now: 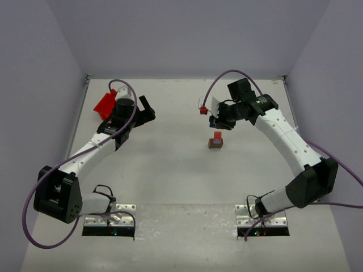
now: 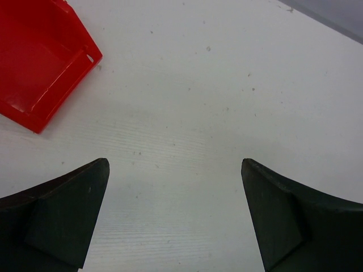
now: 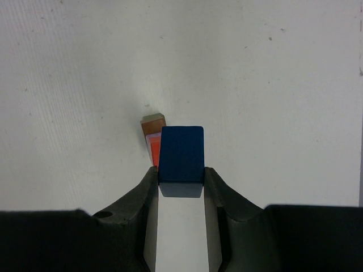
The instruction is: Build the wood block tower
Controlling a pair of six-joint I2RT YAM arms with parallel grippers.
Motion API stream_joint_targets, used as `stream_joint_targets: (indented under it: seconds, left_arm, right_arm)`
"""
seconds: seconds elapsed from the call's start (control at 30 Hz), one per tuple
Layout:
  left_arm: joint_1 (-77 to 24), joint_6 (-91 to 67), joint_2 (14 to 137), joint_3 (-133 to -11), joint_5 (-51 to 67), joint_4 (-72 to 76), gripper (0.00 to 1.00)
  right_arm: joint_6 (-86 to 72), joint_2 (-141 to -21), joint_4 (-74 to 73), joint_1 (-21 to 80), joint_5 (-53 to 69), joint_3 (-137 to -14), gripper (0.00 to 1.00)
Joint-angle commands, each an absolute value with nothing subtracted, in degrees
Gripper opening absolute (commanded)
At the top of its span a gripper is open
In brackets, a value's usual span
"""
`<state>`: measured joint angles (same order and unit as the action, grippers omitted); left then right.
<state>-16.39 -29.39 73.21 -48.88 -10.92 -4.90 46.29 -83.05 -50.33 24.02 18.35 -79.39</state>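
A small stack of blocks [image 1: 215, 141] stands mid-table: brown at the bottom, lilac-purple, then orange-red on top. In the right wrist view the stack [image 3: 153, 136] shows just past and left of the blue block. My right gripper [image 1: 216, 121] is shut on the dark blue block [image 3: 181, 154] and holds it above the table, just behind the stack. My left gripper [image 1: 148, 111] is open and empty at the back left; its fingers [image 2: 68, 209] frame bare table.
A red plastic bin [image 1: 106, 104] sits at the back left, next to my left gripper, and shows in the left wrist view [image 2: 39, 62]. White walls close the table at the back and sides.
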Motion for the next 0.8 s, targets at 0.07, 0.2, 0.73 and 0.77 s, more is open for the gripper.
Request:
stream_joint_targets:
  seconds: [0.07,0.2,0.73,0.77]
  left_arm:
    - [-15.7,-27.5,74.1,-51.3,-9.5,-1.5,1.0]
    - [-15.7,-27.1,75.3,-51.8,-8.8,-1.4,1.0]
    - [-15.7,-26.2,77.5,-52.7,-6.9,-1.1,1.0]
    - [-15.7,-26.2,77.5,-52.8,-6.9,-1.1,1.0]
  right_arm:
    - [49.0,-86.7,-50.9,22.1,23.4,-79.3,0.0]
    - [51.2,-87.4,-51.1,21.2,24.6,-78.3,0.0]
    - [55.1,-90.9,-53.6,18.5,25.2,-78.6,0.02]
    - [55.5,-91.3,-54.1,18.5,25.4,-79.0,0.02]
